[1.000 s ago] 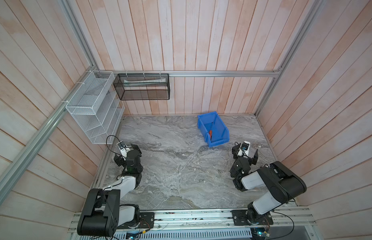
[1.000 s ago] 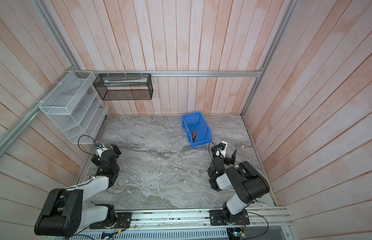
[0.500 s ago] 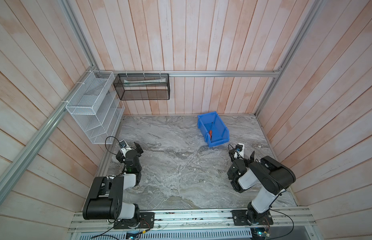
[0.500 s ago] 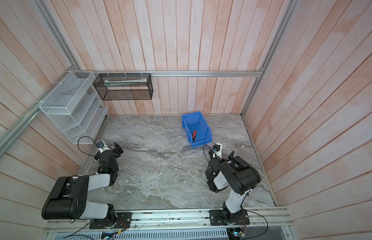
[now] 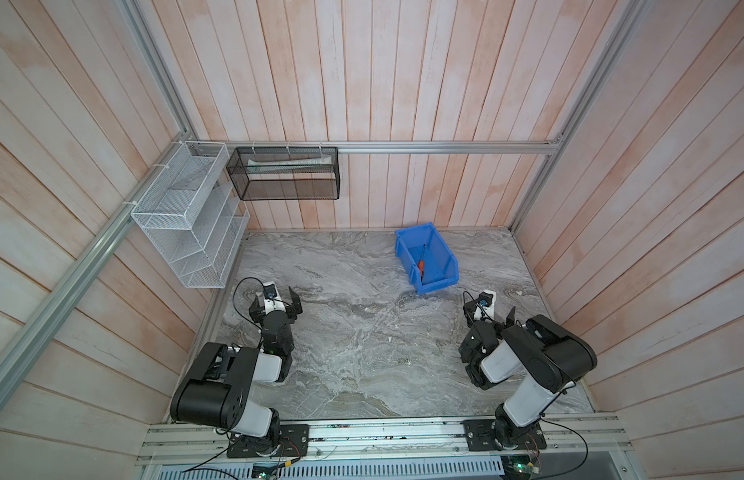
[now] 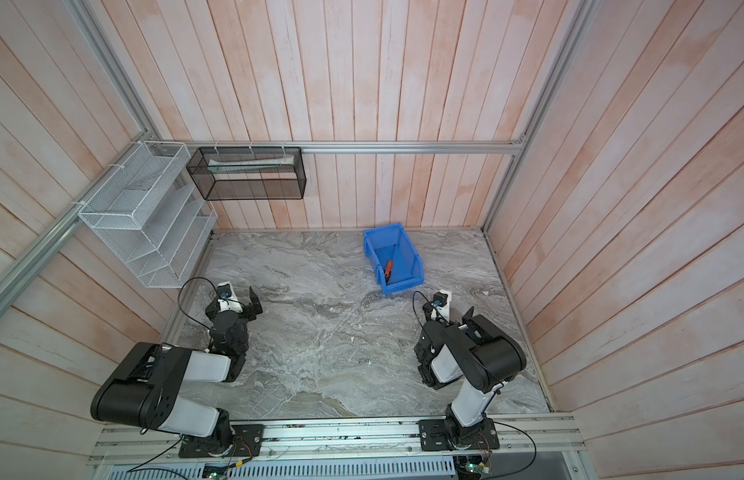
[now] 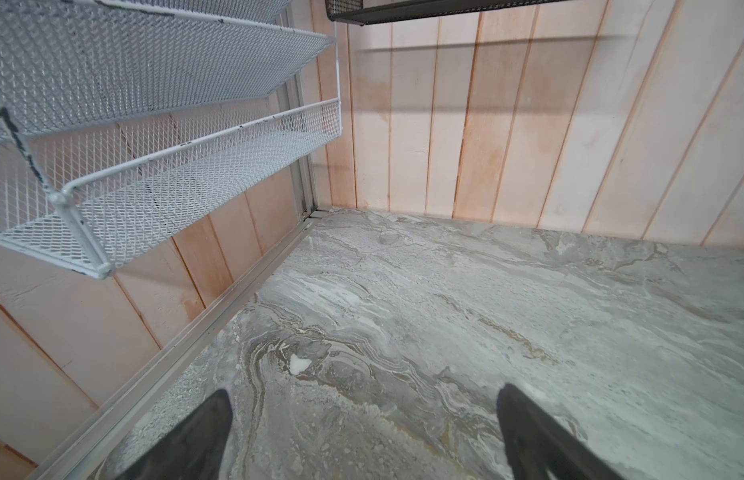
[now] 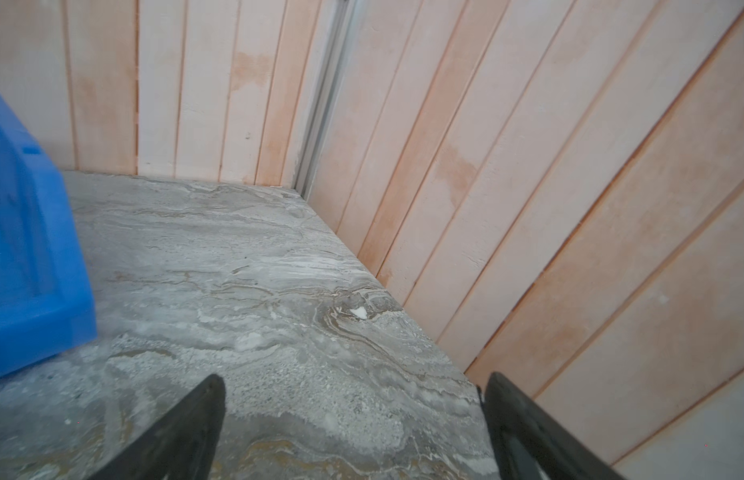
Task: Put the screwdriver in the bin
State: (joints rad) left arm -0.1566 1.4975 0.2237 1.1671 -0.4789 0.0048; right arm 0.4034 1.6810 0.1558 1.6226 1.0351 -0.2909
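Observation:
The blue bin [image 5: 445, 253] [image 6: 412, 254] stands at the back right of the marble table. The orange-handled screwdriver [image 5: 421, 266] [image 6: 389, 266] lies inside it, shaft pointing toward the back wall. My right gripper [image 5: 488, 313] [image 6: 445, 311] sits low in front of the bin and a little to its right, apart from it. It is open and empty [image 8: 353, 376]; the right wrist view shows one blue side of the bin [image 8: 25, 249]. My left gripper [image 5: 274, 305] [image 6: 233, 305] rests at the table's left side, open and empty [image 7: 364, 390].
A white wire-mesh rack [image 5: 187, 220] [image 7: 154, 174] hangs on the left wall above the left gripper. A black mesh basket [image 5: 287, 174] hangs on the back wall. Wooden walls close three sides. A metal rail [image 5: 382, 432] runs along the front.
Both arms have shifted only a little, elbows still bent. The grippers stay open and nearly in place. The screwdriver and bin have not moved.

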